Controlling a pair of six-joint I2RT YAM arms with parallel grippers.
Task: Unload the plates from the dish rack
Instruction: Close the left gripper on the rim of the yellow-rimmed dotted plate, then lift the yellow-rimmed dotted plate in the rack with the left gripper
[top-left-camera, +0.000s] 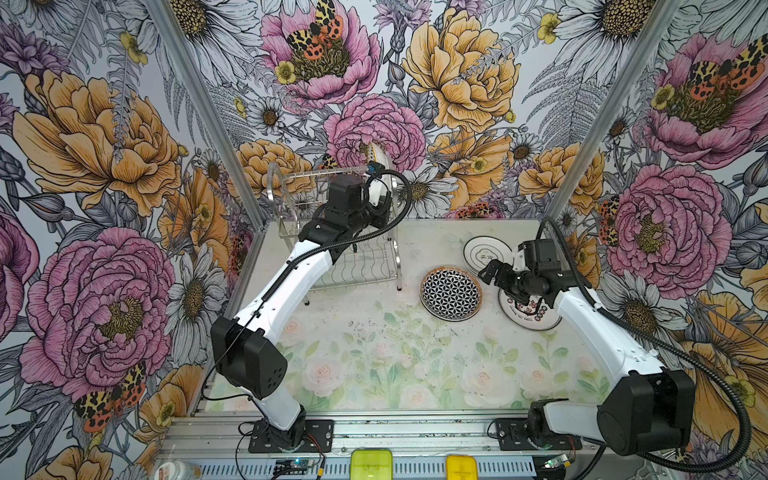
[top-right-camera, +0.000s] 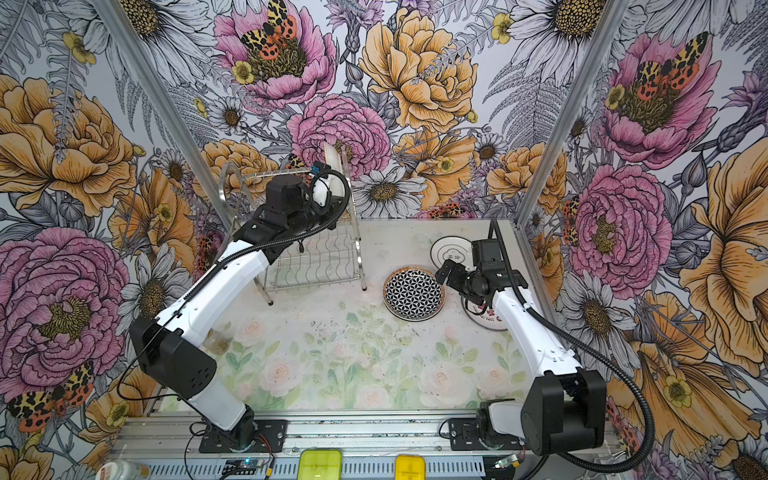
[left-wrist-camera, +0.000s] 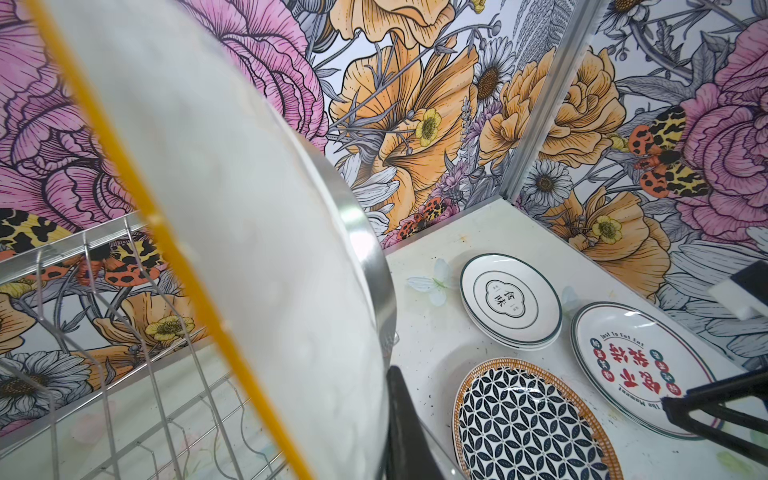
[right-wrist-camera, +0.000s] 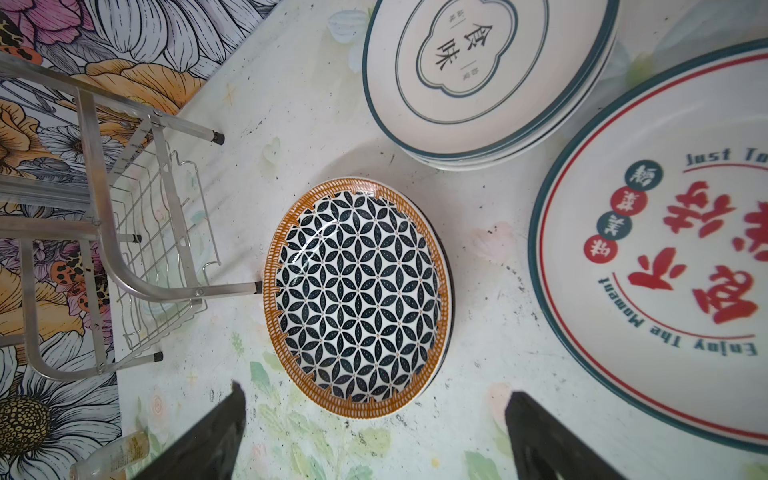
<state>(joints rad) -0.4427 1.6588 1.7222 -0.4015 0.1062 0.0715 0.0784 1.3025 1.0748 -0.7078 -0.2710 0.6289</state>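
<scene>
- My left gripper (top-left-camera: 376, 189) is up at the right end of the dish rack (top-left-camera: 277, 195), level with its upper tier. Its jaws are clamped together on a yellow-rimmed white plate (top-left-camera: 381, 160).
- That plate stands on edge in the rack's upper tier, just inside the arched end frame on the right.
- In my left wrist view the plate fills a broad slanting band of the picture (left-wrist-camera: 228, 208). One of my black fingers (left-wrist-camera: 405, 428) lies against its face (the other finger is hidden behind the plate).
- The rack stands on its four legs at the back of the floral table (top-left-camera: 374, 357). In both top views my left arm crosses in front of its wavy-wire lower shelf (top-right-camera: 320, 262).
- My right gripper (top-left-camera: 491, 270) hovers above the table, well to the right of the rack. Its jaws are wide apart with nothing between them.
- In my right wrist view both fingers frame bare table at the edge of a petal-lattice plate (right-wrist-camera: 357, 299).
- The petal-lattice plate, with its orange woven rim, lies flat just right of the rack's front right leg. The leg's foot stands a little left of the plate's rim, with bare table between them.
- Farther right of the rack and toward the back wall lies a stack of green-rimmed plates (top-left-camera: 486, 251) with black characters in the middle.
- Farthest from the rack, a red-character plate (top-left-camera: 534, 320) lies flat, partly under my right arm in both top views.
</scene>
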